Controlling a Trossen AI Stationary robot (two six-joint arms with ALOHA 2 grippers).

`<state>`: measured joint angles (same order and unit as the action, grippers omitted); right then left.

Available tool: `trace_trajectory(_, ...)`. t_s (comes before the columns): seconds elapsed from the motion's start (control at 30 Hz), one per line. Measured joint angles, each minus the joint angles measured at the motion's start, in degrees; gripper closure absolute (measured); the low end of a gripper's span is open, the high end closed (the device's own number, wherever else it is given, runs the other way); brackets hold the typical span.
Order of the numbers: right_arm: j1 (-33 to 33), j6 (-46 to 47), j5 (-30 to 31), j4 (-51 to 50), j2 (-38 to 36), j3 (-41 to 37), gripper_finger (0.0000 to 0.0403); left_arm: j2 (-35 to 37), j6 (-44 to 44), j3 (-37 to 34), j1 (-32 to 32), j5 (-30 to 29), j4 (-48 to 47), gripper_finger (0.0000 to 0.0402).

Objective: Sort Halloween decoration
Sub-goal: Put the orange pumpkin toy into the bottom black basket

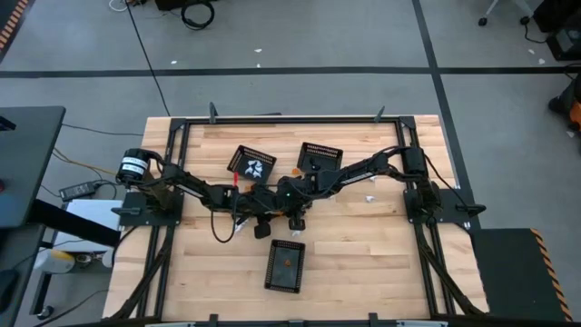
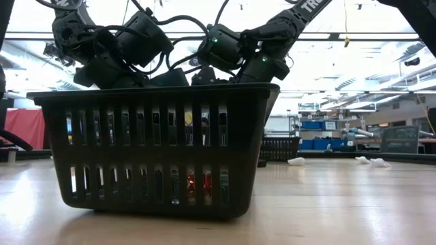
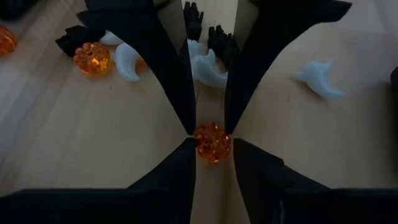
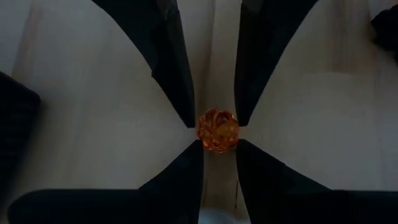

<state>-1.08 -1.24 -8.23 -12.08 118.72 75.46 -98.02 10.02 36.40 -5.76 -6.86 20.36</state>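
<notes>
In the middle of the wooden table my left gripper (image 1: 261, 229) and my right gripper (image 1: 296, 221) stand close side by side. Both are shut on the same small orange pumpkin-like trinket (image 3: 212, 142) (image 4: 217, 130) of the Halloween decoration. Beyond the left gripper more trinkets lie loose on the wood: an orange one (image 3: 92, 58), white ones (image 3: 209, 68) (image 3: 320, 78) and black ones (image 3: 221, 41). Just in front of the grippers stands a black mesh basket (image 1: 285, 266) with orange pieces in it. My left gripper pinches the orange trinket by its two opposite sides (image 3: 200, 140) between its two fingertips, coming slanting down from the table's left. My right gripper pinches the same orange trinket by the sides (image 4: 231, 129) between the tips of its two fingers, slanting down from the table's right.
Two more black baskets stand toward the far edge, one (image 1: 251, 163) with white pieces and one (image 1: 320, 156) with black pieces. Loose white bits (image 1: 370, 198) lie to the right. In the low view the near basket (image 2: 163, 146) hides the fingertips.
</notes>
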Motion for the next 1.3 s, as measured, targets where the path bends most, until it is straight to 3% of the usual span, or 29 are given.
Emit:
trace_trajectory(0.4,0.20,-0.26,0.27,-1.80,-2.92,0.31,0.0303,2.57,-0.75,0.04,-0.04,0.74,1.29,0.0285)
trace_trajectory(0.77,0.05,0.81,1.00,-1.87,-3.68,0.34,0.0298,3.26,-0.54,0.22,0.00,0.74,-5.31,0.0285)
trace_trajectory(1.1,0.36,0.36,0.57,8.83,-3.63,-5.68,0.0226,3.11,1.32,0.13,-0.40,0.03,-7.30,0.0282)
trace_trajectory(1.3,0.49,-1.52,2.03,14.76,-3.56,-10.00,0.0200,3.13,5.76,0.11,-0.61,-0.04,-9.24,0.0243)
